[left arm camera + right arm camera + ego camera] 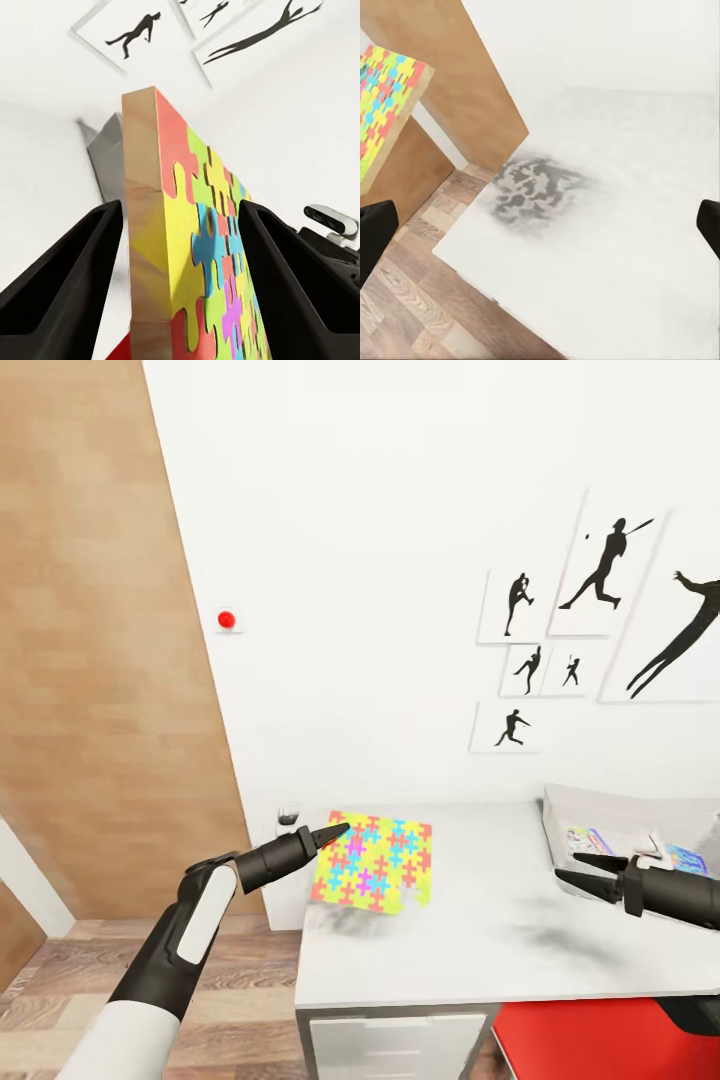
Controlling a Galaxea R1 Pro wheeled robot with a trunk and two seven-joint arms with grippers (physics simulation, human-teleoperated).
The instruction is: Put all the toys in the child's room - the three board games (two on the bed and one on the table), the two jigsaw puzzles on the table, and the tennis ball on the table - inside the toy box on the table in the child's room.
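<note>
Grey table (480,950), flat multicoloured jigsaw (372,863)

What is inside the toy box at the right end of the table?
Inside the toy box, flat printed items with blue and colourful faces show. The right gripper and the picture's edge cover the rest, so I cannot tell what else it holds.

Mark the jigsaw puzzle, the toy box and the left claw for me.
jigsaw puzzle (375,865): head view, middle of its coloured face.
toy box (600,805): head view, near rim.
left claw (335,828): head view, fingertips at the puzzle's edge.
</note>
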